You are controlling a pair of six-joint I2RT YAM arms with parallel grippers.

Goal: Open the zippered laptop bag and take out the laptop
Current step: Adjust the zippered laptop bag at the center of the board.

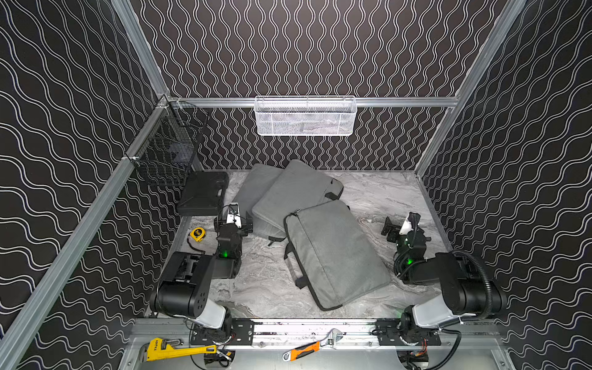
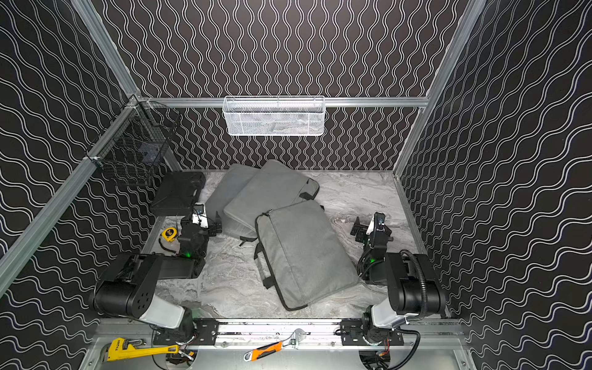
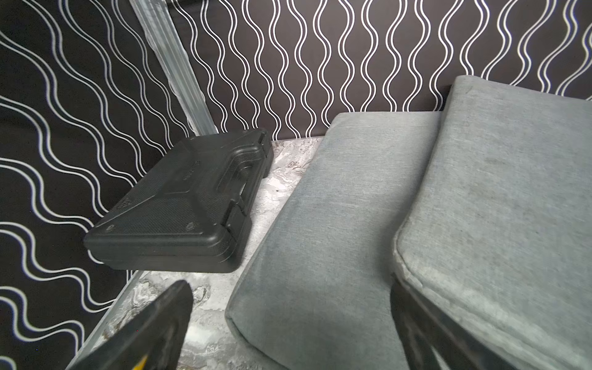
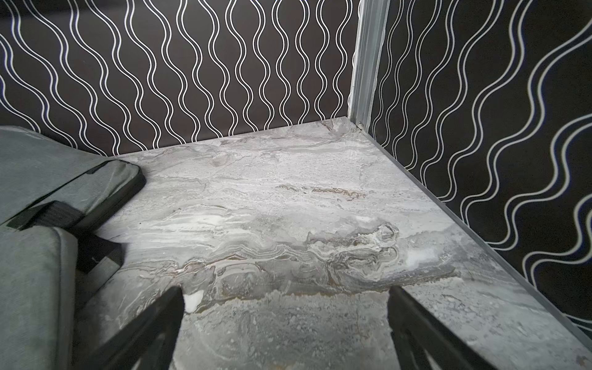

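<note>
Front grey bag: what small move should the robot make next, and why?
Probably swing the left gripper toward the far corner of the front bag, where a zipper pull seems to sit. That bag looks zipped shut and lies atop two other bags. Both the left gripper and the right gripper stand open, holding nothing.

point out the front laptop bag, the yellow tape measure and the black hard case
front laptop bag (image 1: 336,256), in a top view, middle of its grey top panel
yellow tape measure (image 1: 197,234), in a top view, on its yellow housing
black hard case (image 3: 179,208), left wrist view, middle of its lid
</note>
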